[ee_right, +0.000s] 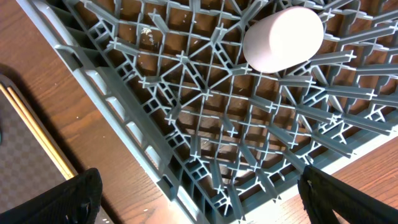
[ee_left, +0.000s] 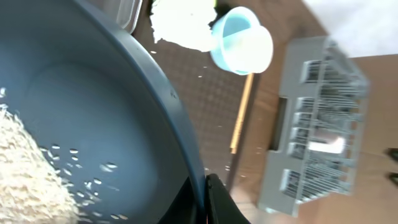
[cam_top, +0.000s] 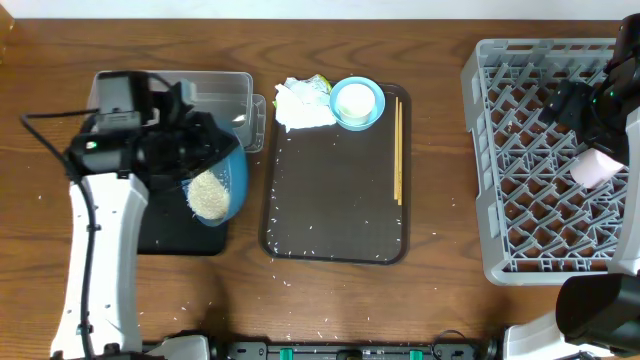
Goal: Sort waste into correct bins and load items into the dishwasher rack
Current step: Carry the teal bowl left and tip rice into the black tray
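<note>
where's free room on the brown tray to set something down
The brown tray is bare below the paper wad and light-blue bowl, left of the chopsticks, bar stray grains. Its top edge is crowded.

L fingers (ee_left: 221, 208) pinched tight; R fingers (ee_right: 351, 199) spread wide, pointing downward.

The left arm (cam_top: 98, 255) is built as a long white link with rounded edges, topped by black joint housings. A thin black cable (cam_top: 50, 117) is looped off it. The right arm (cam_top: 598, 115) is cased in white and black, and its fingers (ee_right: 348, 199) are matte black.
</note>
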